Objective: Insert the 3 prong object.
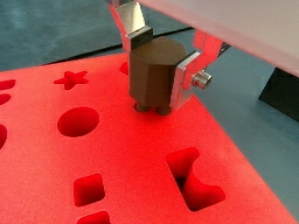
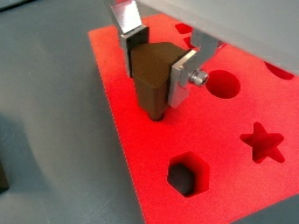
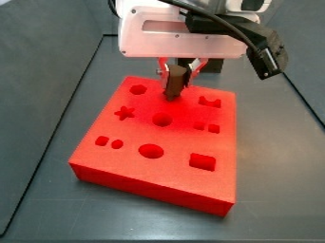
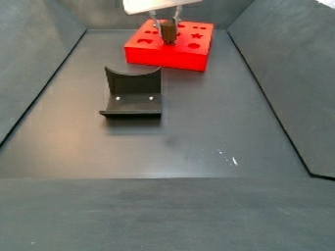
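Dark-brown 3 prong object (image 1: 152, 77), claw-clamped (image 1: 159, 68), prongs touching smooth red board (image 1: 128, 166).

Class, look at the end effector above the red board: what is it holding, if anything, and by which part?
The end effector holds the 3 prong object by its upper sides, prongs down on the red board.

Both wrist views look down close beside the claw (image 1: 158, 83) from opposite sides. Both side views face it from above, one near (image 3: 181, 81), one far across the tabletop (image 4: 170, 186).
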